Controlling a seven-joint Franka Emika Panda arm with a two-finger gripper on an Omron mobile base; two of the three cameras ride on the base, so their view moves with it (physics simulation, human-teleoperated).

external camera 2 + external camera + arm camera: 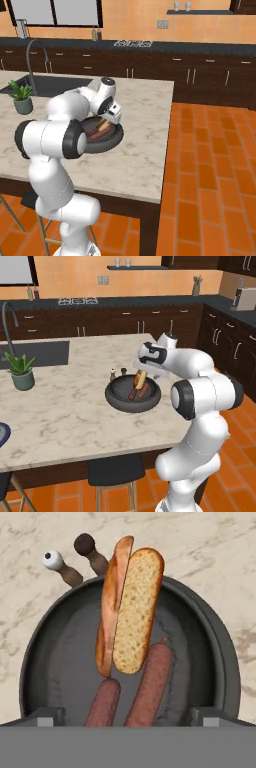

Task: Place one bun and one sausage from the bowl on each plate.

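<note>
While the arm bends over the marble island in the left base view, the gripper [145,372] hangs just above the bowl [133,395], w/ a tan bun [140,379] and sausages [138,392] inside. Two small shakers [117,374] stand just behind the bowl; a potted plant [21,371] sits well to the left, and a blue plate rim [3,433] shows at the far left edge.

Right base view: gripper [111,114] over the bowl [112,139], bun [103,123] and sausage [95,133] partly hidden by the arm.

Hand view: fingertips [49,716] wide apart at either side of the bowl [220,662], holding nothing. Split bun [131,607] leans across the rim; two sausages [150,687] lie below it. Shakers [75,559] just beyond the rim.
</note>
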